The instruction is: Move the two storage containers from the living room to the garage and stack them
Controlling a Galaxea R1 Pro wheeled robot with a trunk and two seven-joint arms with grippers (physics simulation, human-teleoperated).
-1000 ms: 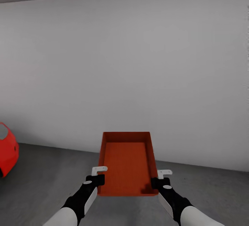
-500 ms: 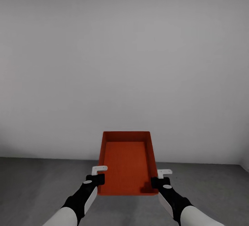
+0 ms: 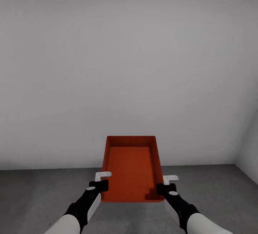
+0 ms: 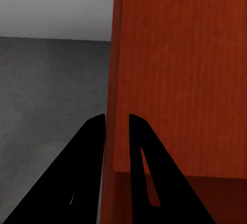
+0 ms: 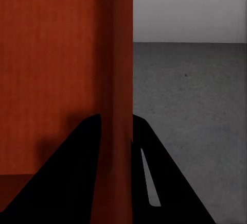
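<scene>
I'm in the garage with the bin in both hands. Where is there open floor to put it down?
Bare concrete floor runs ahead of the storage container, from under it to the white wall, and out to both sides. A second wall closes the right corner. The only crowding is at the container's side walls, where the left gripper and right gripper pinch them.
</scene>
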